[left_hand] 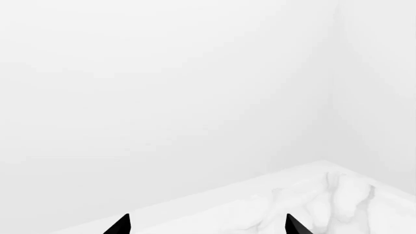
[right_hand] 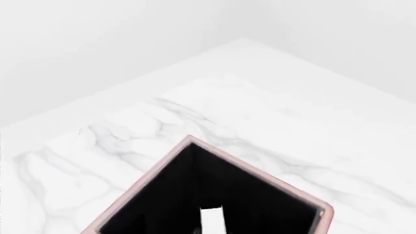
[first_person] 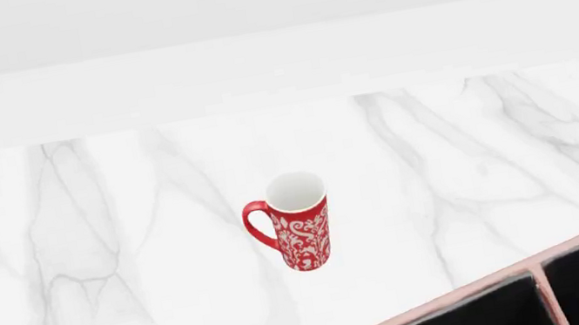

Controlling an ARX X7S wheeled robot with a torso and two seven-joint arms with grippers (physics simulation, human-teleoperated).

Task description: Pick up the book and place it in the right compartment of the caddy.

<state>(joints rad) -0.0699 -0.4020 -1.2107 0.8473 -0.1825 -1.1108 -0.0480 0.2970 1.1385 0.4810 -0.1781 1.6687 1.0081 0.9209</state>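
With the thick black book apparently inside the pale-pink-rimmed, black-lined caddy right of the red patterned mug, we should withdraw straight upward; left gripper tips spread, right gripper unseen.

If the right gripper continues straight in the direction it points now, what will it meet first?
Most likely the black-lined inside of the caddy: the right wrist view looks straight down into one compartment, with a white strip low in it that may be page edges. The gripper itself is not visible, so depth is uncertain.
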